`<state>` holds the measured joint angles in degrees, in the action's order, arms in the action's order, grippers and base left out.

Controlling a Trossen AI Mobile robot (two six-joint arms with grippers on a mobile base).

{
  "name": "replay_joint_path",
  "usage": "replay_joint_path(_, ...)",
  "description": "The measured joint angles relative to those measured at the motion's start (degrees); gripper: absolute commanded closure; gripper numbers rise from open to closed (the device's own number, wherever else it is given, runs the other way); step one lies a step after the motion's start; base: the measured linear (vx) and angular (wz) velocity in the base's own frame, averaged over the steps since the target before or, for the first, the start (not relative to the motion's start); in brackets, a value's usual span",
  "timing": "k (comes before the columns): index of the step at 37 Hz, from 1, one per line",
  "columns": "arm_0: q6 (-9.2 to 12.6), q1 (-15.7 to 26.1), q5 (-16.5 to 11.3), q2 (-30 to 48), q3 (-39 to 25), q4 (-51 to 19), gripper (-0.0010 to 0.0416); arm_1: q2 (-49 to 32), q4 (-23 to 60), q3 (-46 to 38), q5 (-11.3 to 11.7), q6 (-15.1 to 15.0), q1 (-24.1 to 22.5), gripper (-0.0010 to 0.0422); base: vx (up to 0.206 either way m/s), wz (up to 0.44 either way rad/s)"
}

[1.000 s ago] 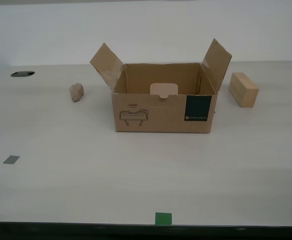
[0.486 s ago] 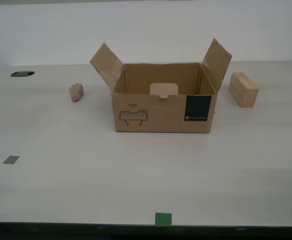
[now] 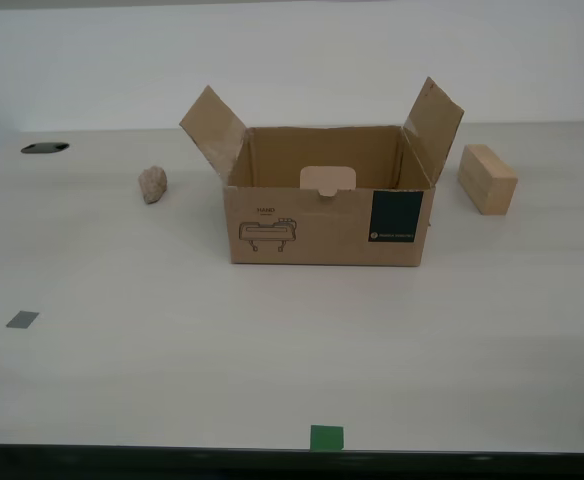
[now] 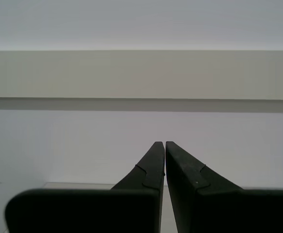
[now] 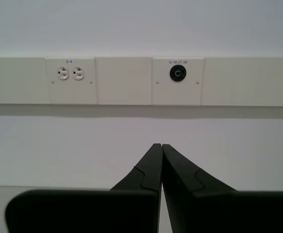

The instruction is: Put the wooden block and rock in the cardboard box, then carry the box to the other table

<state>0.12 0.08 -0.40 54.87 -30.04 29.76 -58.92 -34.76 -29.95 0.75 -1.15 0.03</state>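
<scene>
Nothing has moved since the earlier frames: box, stone and wood all lie where they lay a second ago. On the smooth off-white table [image 3: 122, 370] the cardboard box [image 3: 327, 205] stands upright with both side flaps raised, its teal label and line drawing facing the camera. From the box, the rock [image 3: 153, 184] sits at about nine o'clock, well apart from it, and the wooden block [image 3: 487, 178] lies at about three o'clock, near the flap on that side but not touching. My first gripper [image 5: 161, 146] has its jaws pressed together, holding nothing, and faces a wall with a twin socket [image 5: 70, 73]. My second gripper [image 4: 165, 144] likewise has its jaws together and empty, pointing at a plain wall.
</scene>
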Motion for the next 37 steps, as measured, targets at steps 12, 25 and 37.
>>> replay_joint_path(12, 0.0, -0.09, 0.0, 0.0, 0.0, -0.02, 0.0406, 0.0, 0.0, -0.09, 0.04, 0.0, 0.0, 0.0412, 0.0, 0.0)
replay_joint_path(25, 0.02, -0.07, 0.0, 0.0, 0.0, 0.0, 0.0405, 0.0, -0.13, -1.31, 0.07, 1.27, 0.0, 0.0412, 0.0, 0.0)
replay_joint_path(37, 0.17, -0.07, 0.0, 0.0, 0.0, -0.02, 0.0405, 0.0, 0.28, -1.33, 0.07, 2.93, 0.0, 0.0412, 0.0, 0.0)
